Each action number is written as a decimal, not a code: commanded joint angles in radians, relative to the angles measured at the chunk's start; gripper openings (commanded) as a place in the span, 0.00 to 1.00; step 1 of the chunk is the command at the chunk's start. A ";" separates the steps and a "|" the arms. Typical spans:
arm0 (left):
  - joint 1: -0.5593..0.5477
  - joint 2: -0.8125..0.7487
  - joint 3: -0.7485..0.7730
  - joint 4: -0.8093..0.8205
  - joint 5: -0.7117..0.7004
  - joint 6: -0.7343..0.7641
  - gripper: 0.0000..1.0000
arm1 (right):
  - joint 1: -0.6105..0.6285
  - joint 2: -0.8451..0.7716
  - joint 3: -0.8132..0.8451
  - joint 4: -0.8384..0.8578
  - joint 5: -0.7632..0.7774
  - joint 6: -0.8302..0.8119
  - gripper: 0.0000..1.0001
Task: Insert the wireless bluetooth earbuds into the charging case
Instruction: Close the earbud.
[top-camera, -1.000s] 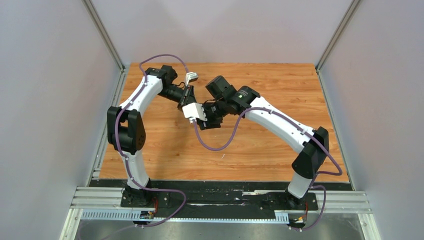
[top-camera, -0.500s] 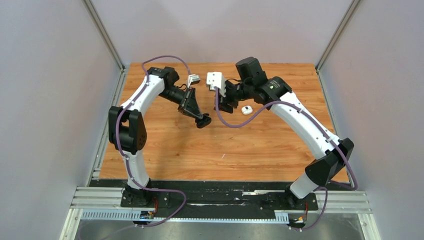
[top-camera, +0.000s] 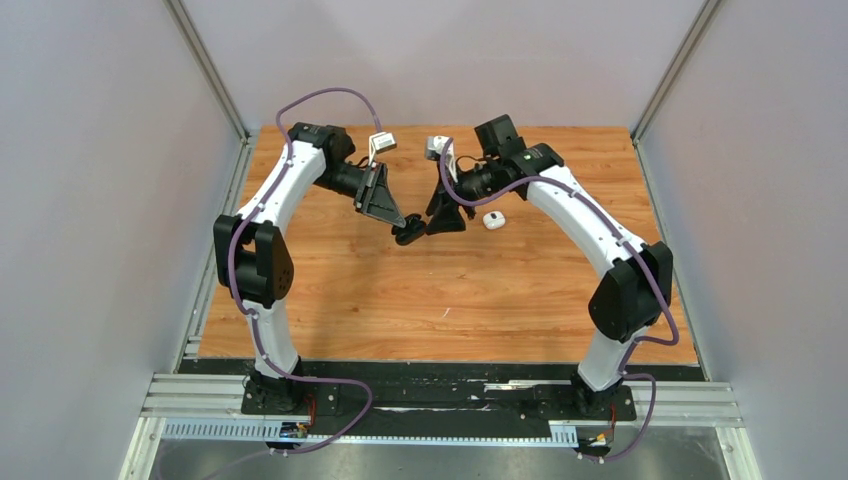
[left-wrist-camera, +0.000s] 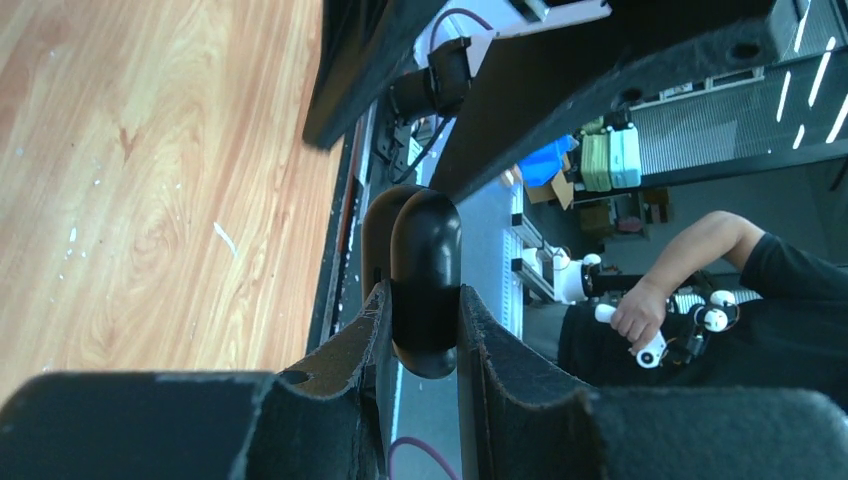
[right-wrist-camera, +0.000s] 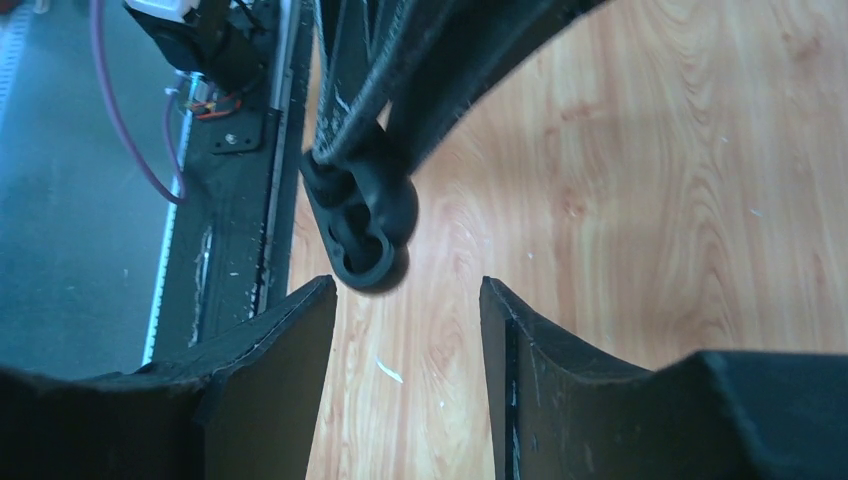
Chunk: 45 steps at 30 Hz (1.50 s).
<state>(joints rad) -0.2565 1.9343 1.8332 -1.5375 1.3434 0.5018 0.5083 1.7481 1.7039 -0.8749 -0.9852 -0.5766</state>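
Facing each other over the far middle of the wooden table, the two grippers are shown almost tip to tip in the top view. The left gripper is closed upon the black charging case. In the left wrist view this case is seen clamped lengthwise between the two padded fingers, with its rounded end projecting beyond them. The right gripper is spread wide and nothing is held in it. In the right wrist view its fingers are seen well apart, and the black charging case is presented just beyond the gap between them, touched by neither. Two round hollows are displayed on the near face of that case, though whether the earbuds are seated in them cannot be told from this angle. A small white oval case is laid flat on the table just to the right of the right gripper, apart from both arms. A purple cable is looped above the left arm.
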 joint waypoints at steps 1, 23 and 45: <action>-0.001 0.011 0.048 -0.121 0.077 0.119 0.00 | 0.028 0.026 0.091 0.015 -0.126 0.022 0.55; -0.001 0.000 0.093 -0.124 0.094 0.143 0.00 | 0.032 0.031 0.016 0.098 -0.098 0.189 0.66; -0.027 -0.079 0.093 -0.125 0.051 0.203 0.46 | 0.006 0.071 -0.009 0.232 -0.011 0.490 0.14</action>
<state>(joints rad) -0.2638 1.9369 1.8915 -1.5505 1.3701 0.6655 0.5377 1.7962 1.7000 -0.7498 -1.0187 -0.2207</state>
